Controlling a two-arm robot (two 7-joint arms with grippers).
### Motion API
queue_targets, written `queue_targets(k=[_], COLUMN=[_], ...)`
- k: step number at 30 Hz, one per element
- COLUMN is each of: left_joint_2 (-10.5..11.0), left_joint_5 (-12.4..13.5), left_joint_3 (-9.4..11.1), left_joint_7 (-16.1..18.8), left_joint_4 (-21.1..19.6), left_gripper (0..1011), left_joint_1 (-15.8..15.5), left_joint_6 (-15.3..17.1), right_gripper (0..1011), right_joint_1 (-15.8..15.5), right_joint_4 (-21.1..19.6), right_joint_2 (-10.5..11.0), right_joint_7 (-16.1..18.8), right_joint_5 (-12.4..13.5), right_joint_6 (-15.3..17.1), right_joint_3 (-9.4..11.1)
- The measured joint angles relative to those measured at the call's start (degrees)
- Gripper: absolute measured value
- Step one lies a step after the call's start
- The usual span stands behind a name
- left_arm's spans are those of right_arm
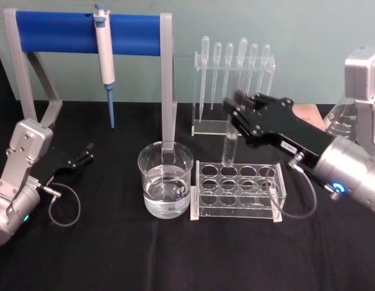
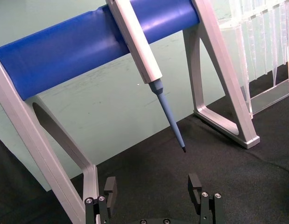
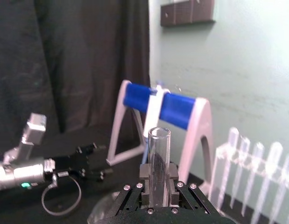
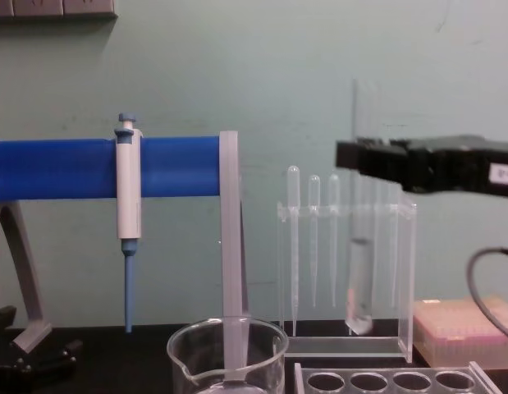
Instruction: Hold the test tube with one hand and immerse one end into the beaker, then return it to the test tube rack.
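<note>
Right gripper (image 1: 237, 118), jaws clamped on the upper part of the test tube (image 1: 229, 148), whose open rim stands above the fingers (image 3: 145, 173) in the right wrist view. The tube hangs upright over the rear row of the test tube rack (image 1: 235, 193). In the chest view its rounded bottom (image 4: 359, 322) is clear of the rack's holes, and the lower part appears to hold some liquid.

Progress, as judged: the tube is out of the rack and in hand. Whether the dip is done cannot be told; at the least, seating it in the rack remains.

The beaker (image 1: 152, 182), part-filled with clear liquid, stands just beside the rack on the robot's left, so the transfer is short but the tube's bottom must pass over the rim. Close behind the beaker rises the grey post of the blue stand (image 1: 84, 30) that carries the white and blue pipette (image 1: 105, 54). The plastic pipettes (image 1: 232, 66) stand behind the rack. Left gripper (image 1: 84, 154), jaws apart, is parked at far left.
</note>
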Motion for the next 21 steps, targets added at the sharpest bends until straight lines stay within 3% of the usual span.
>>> queue_targets(k=[6,10,13,21], left_joint_2=[0.0,0.0,0.0,0.0], left_joint_5=[0.0,0.0,0.0,0.0], left_joint_3=[0.0,0.0,0.0,0.0], left_joint_7=[0.0,0.0,0.0,0.0], left_joint_4=[0.0,0.0,0.0,0.0], left_gripper=[1000,1000,1000,1000], left_joint_1=[0.0,0.0,0.0,0.0], left_joint_6=[0.0,0.0,0.0,0.0], right_gripper=[224,224,224,224], right_joint_1=[3.9,7.1,10.0,12.7], right_joint_4=[0.7,3.5,7.5,15.7], right_joint_2=[-2.0,-4.5,-7.0,-10.8], right_joint_7=[0.9,1.9,2.7,3.6], right_joint_5=[0.2,-0.3,-1.8,-5.0], right_joint_6=[0.5,-0.1,-1.6,-4.8], right_joint_3=[-2.8,-5.9,-8.7,-12.3])
